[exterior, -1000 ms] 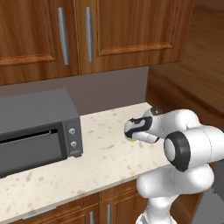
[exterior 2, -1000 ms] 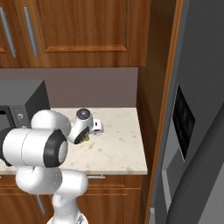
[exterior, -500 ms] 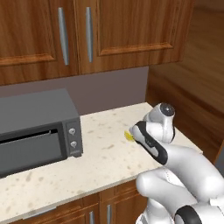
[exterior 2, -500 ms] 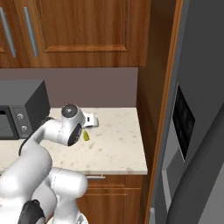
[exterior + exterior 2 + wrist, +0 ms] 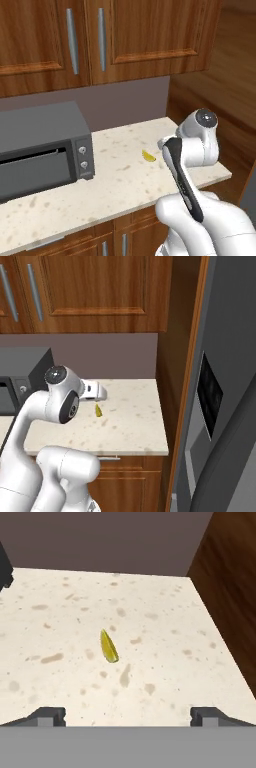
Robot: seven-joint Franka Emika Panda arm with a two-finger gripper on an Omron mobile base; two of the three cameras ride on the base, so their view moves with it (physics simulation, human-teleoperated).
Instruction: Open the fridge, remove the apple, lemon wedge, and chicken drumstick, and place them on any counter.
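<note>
While lemon wedge (image 5: 108,646) lies on counter (image 5: 165,637), pincer (image 5: 127,714) hovers spread.

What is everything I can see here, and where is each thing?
lemon wedge: one, bright yellow, lying on the counter just ahead of the hand, touching nothing else.
counter: one, cream speckled stone, over brown cabinets.
microwave: one, grey, on the counter's left part, door shut.
upper cabinets: brown wood with grey handles, above the counter.
fridge: one, grey with a black panel, right of the counter.
hand: one, open, holding nothing, above the counter.
</note>
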